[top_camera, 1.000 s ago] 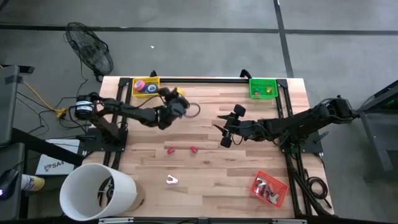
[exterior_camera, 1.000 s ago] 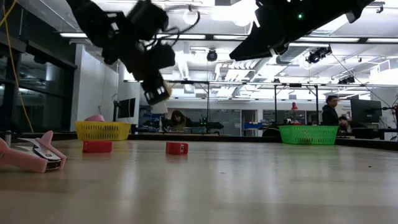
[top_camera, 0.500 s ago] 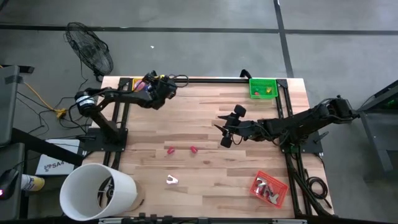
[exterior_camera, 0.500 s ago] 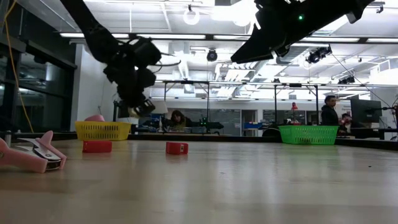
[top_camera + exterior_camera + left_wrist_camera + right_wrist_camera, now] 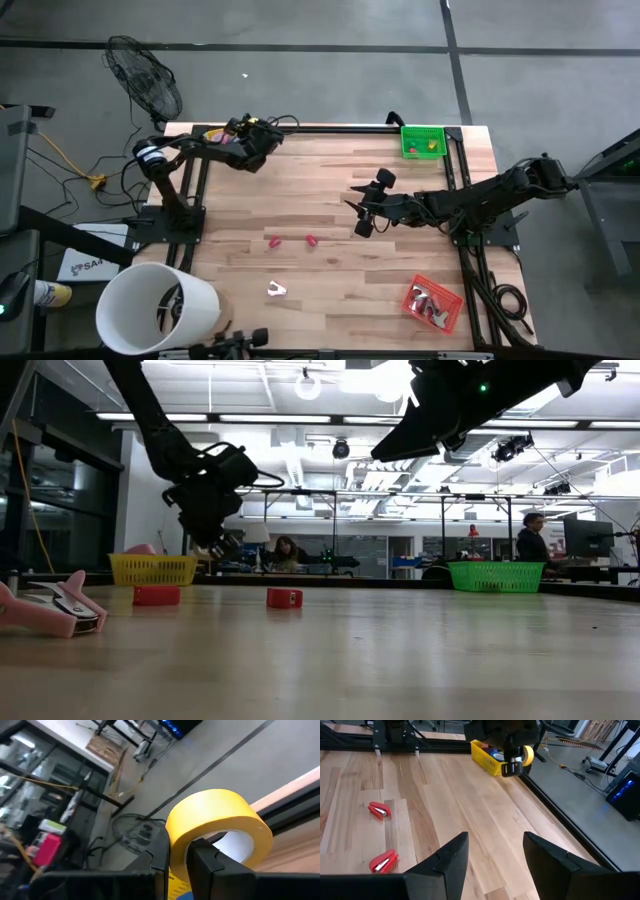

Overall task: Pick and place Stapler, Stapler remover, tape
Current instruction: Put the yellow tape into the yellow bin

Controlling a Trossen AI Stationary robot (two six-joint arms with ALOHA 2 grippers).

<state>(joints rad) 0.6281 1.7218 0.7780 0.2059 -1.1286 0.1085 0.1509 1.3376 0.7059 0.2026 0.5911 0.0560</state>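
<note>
Now left pincer clamped on yellow tape, right pincer open, empty.

My left arm hangs over the far left of the table, by the yellow basket.

My left gripper hangs well above the tabletop at the far left, right beside the yellow basket, with something pale at its tip that I cannot make out. My right arm crosses the top of the scene as a dark bulk, its gripper pointing left. Two small red pieces sit on the wood, well apart from each other. A pink tool lies at the near left edge. A green basket stands at the far right. A person stands in the room behind.
</note>
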